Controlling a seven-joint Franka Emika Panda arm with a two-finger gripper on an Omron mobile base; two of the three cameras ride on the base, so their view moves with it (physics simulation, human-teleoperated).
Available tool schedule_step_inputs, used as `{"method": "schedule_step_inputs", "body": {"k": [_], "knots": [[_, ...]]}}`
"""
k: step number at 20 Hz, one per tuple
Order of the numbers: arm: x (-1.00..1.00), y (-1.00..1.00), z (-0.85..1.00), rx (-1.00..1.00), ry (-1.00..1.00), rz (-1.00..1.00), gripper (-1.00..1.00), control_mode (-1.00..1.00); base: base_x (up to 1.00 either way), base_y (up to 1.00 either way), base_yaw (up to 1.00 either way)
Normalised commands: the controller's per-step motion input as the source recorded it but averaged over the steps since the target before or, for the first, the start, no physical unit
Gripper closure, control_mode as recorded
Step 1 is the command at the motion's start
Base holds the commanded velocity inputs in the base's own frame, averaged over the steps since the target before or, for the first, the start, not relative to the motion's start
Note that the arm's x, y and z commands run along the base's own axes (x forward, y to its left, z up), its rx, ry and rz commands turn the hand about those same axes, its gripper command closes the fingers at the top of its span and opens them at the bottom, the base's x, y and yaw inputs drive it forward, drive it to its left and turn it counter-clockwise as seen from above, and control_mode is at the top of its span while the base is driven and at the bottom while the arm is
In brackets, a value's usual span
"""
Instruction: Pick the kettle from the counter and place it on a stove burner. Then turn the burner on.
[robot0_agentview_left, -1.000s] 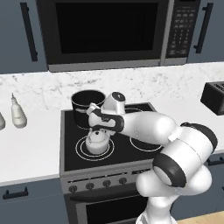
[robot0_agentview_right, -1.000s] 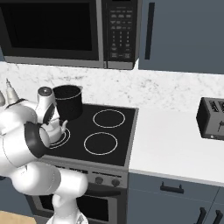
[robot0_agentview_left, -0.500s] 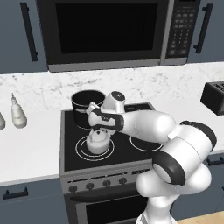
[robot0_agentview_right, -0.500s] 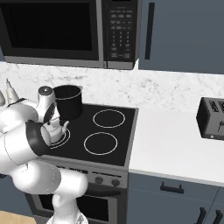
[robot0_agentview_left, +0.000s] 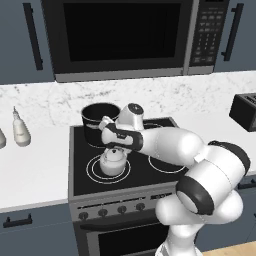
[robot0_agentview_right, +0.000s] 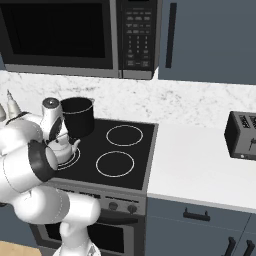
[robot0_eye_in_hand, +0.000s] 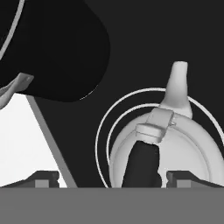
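the kettle (robot0_agentview_left: 113, 161) sits upright inside the stove burner (robot0_agentview_left: 92, 170), the double-ringed circle at the front left of the black cooktop, just in front of the tall black pot (robot0_agentview_left: 99, 118). the gripper (robot0_agentview_left: 111, 145) hangs directly above the kettle, its fingertips (robot0_eye_in_hand: 41, 179) spread wide to either side of the handle, gripping nothing. the white counter (robot0_agentview_left: 30, 172) flanks the stove.
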Motion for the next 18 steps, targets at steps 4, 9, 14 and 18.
{"method": "schedule_step_inputs", "body": {"k": [4, 9, 14, 18], "knots": [[-0.48, 0.28, 0.59, 0.00, -0.16, 0.03, -1.00, -1.00, 0.00, 0.00, 0.00], [-0.94, 0.78, 0.31, -0.18, -0.14, 0.21, -1.00, -1.00, 0.00, 0.00, 0.00], [-1.00, 0.79, -0.07, -0.41, -0.14, 0.27, -1.00, -1.00, 0.00, 0.00, 0.00], [-1.00, 0.75, -0.74, -0.63, -0.06, 0.28, -1.00, -1.00, 0.00, 0.00, 0.00]]}}
